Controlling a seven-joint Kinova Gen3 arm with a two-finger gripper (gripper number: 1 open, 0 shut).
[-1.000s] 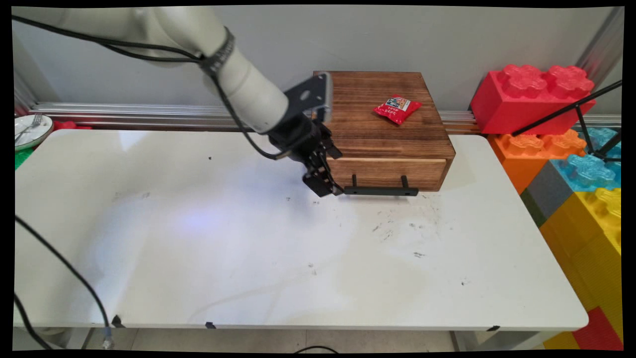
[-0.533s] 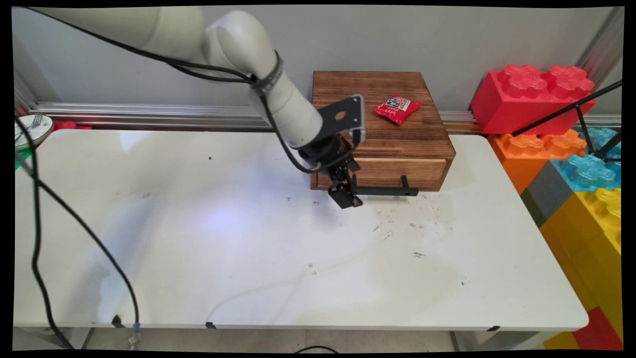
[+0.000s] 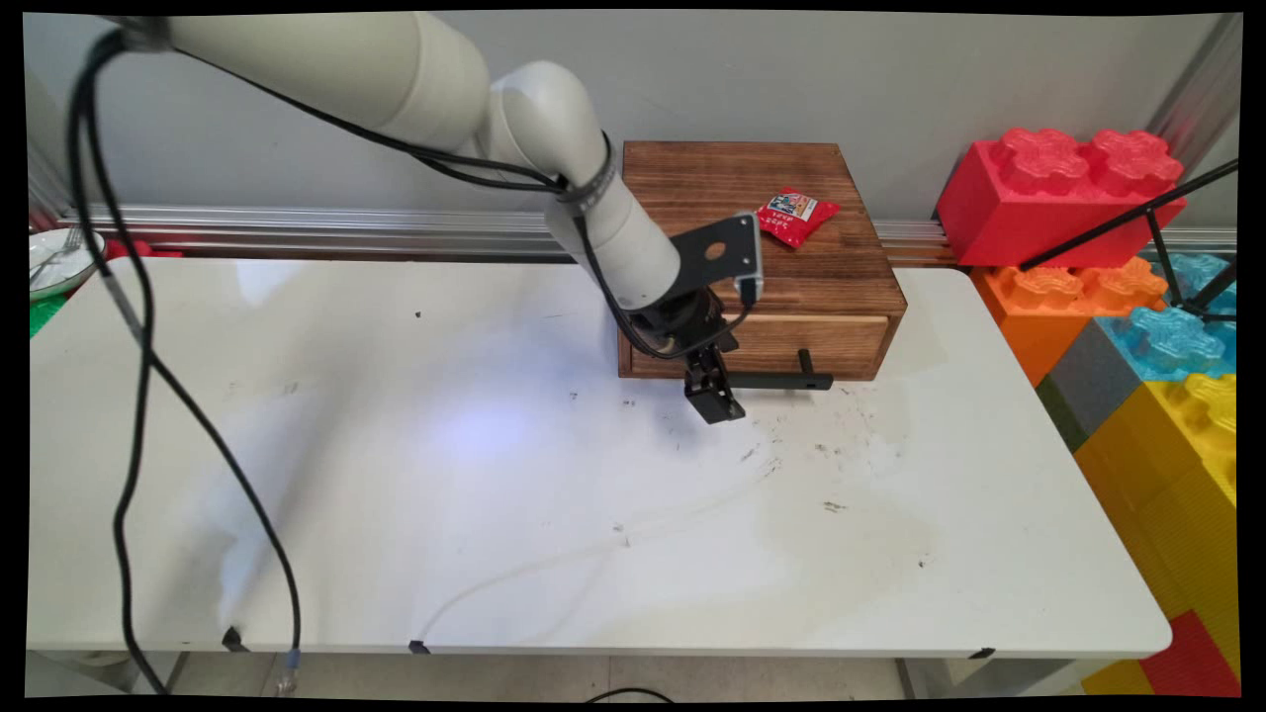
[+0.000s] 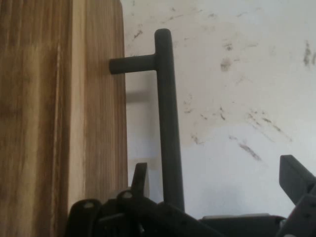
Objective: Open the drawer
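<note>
I have the gripper (image 3: 714, 400) low at the drawer's (image 3: 791, 341) front, jaws apart and astride the left end of the black handle (image 4: 168, 123), one finger (image 4: 139, 178) between bar and wood. The wooden box (image 3: 752, 198) sits at the tabletop's (image 3: 495, 494) twelve o'clock edge. A red packet (image 3: 794, 215) lies on top.

A wooden drawer box (image 3: 781, 267) sits at the table's (image 3: 495, 514) far edge, against the wall. A snack packet (image 3: 796, 216) lies on its top, toward the back. The drawer's bar handle (image 3: 781, 381) (image 4: 168, 123) juts from the front face. The gripper (image 3: 714, 394) (image 4: 217, 182) hangs at the handle's left end, one finger (image 4: 139, 180) between bar and drawer front, the other (image 4: 296, 177) on the bar's outer side. Big toy bricks (image 3: 1058, 188) stack beside the table's right end, and a plate (image 3: 59, 259) sits off its far left corner.
</note>
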